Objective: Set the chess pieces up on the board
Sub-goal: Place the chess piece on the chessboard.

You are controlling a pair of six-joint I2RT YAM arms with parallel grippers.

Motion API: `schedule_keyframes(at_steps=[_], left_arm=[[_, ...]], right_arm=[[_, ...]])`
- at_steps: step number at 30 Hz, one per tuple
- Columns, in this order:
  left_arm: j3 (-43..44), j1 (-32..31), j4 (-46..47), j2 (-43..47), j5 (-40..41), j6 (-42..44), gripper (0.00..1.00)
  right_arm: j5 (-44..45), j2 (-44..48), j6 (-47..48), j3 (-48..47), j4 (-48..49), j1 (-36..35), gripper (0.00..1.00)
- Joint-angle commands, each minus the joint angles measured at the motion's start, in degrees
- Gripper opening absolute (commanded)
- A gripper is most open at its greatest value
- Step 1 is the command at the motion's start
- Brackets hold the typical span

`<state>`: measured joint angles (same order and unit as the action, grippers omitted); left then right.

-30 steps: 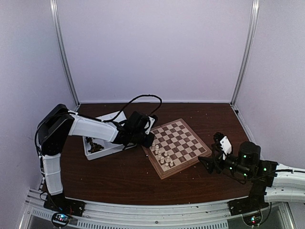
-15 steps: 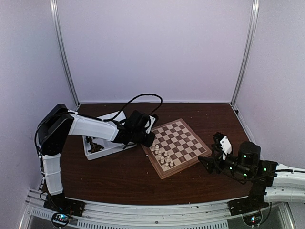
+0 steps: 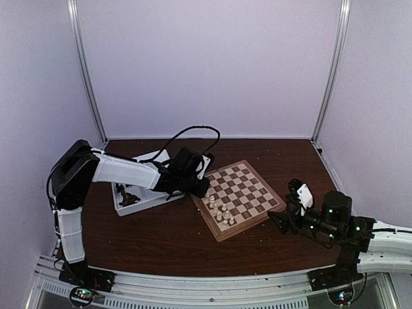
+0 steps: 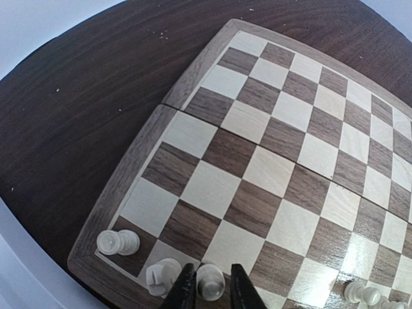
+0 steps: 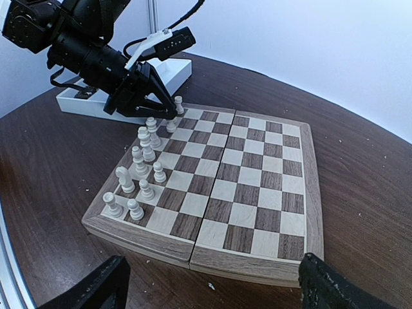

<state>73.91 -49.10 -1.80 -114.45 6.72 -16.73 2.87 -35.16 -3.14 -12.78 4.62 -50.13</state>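
On my dark surface [image 3: 161, 244] the board [image 3: 252, 182] holds only cream pieces [image 3: 220, 209] along one side, dark pieces [image 3: 127, 196] wait in the white tray [image 3: 145, 205], so early days; left pincer [image 4: 211, 277] straddles a cream piece [image 4: 210, 283], clenched or released I can't tell, right pincer [image 5: 212, 273] gapes empty.

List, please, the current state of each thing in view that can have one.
board, unfolded, flat on the table
white pieces, upright in two rows along one edge of the board
dark pieces, in the tray, none on the board
left gripper, jaws narrow, one on each side of a white piece; grip unclear
right gripper, wide open, empty, beside the board
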Motion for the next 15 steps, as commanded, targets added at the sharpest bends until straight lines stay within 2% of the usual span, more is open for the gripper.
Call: schedule_keyframes(at_steps=[1, 15], left_arm=[[2.3, 0.4, -0.5, 1.0, 0.7, 1.0, 0.20], [2.6, 0.4, -2.3, 1.5, -0.1, 0.9, 0.23]], right_arm=[[0.3, -0.1, 0.2, 0.6, 1.4, 0.1, 0.93], [0.3, -0.2, 0.1, 0.5, 1.4, 0.1, 0.93]])
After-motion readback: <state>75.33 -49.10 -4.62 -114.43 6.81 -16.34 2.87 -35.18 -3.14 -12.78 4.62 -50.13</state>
